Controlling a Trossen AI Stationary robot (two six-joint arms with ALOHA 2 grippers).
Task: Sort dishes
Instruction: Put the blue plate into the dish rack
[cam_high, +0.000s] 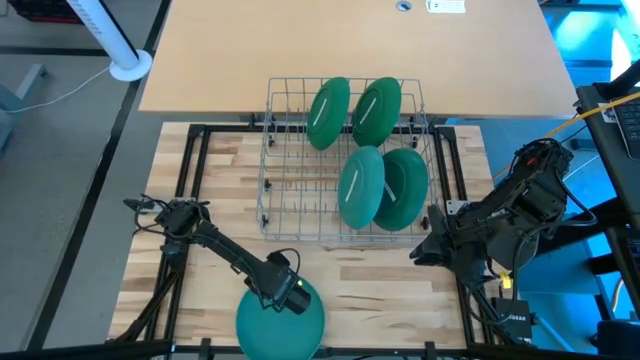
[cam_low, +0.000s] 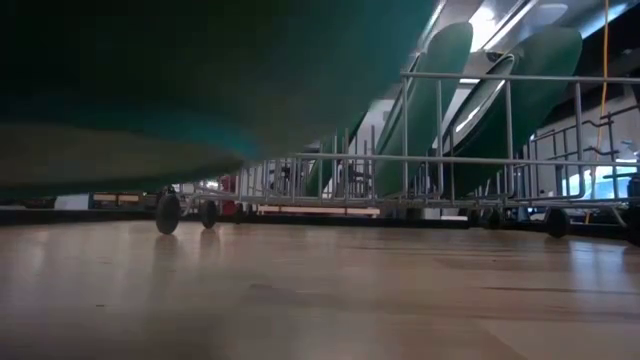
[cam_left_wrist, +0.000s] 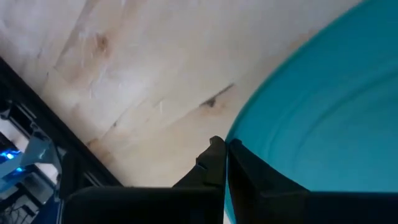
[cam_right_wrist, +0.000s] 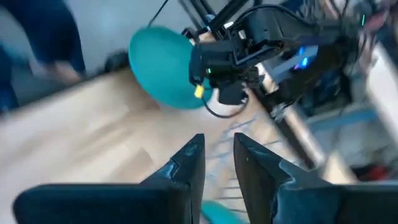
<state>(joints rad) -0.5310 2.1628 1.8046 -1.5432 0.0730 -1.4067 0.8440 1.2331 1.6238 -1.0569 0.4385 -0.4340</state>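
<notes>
A green plate (cam_high: 280, 322) is at the table's near edge, in my left gripper (cam_high: 288, 292), which is shut on it. In the low view the plate (cam_low: 150, 90) fills the upper left, above the table top. Several more green plates stand on edge in the wire rack (cam_high: 290, 205): two in the far row (cam_high: 328, 112) (cam_high: 377, 110) and two in the near row (cam_high: 362, 186) (cam_high: 403, 185). They lean between the wires. My right gripper (cam_high: 425, 250) waits beside the rack's near right corner, open and holding nothing. My left gripper (cam_left_wrist: 226, 152) pinches the plate's rim (cam_left_wrist: 239, 140) between its two fingers, on the plate's far side. The fingers come slanting down from the table's far left. The plate is lifted clear of the table and lies roughly level beyond the fingertips.
The rack stands on small wheels (cam_low: 167, 212) at the table's middle. Black frame rails (cam_high: 195, 180) run along the left and right sides. Bare wood (cam_high: 380, 290) lies between the rack and the near edge. A lighter board (cam_high: 250, 50) covers the far part.
</notes>
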